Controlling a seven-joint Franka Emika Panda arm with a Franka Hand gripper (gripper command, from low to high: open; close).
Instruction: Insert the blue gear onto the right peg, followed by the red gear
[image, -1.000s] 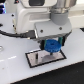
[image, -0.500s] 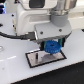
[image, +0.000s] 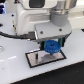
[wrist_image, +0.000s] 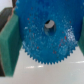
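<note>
Blue gear (image: 52, 48) lies flat, centre hole facing up, clamped between the gripper (image: 53, 46) jaws above the white plate (image: 35, 60); a dark peg shows on the plate's left part.

We see the blue gear (image: 52, 48) nearly whole in the exterior view: only its top edge is against the hand (image: 52, 42), whose fingertips we can make out at its left and right. The plate (image: 33, 60) is blurred, and its 1 o'clock part is covered by the gear. We can make out a dark peg on the left part of the plate. In the wrist view the gear (wrist_image: 47, 37) is cut off at 12 and 3 o'clock, its teeth are soft, and what shows through its centre hole is light.
</note>
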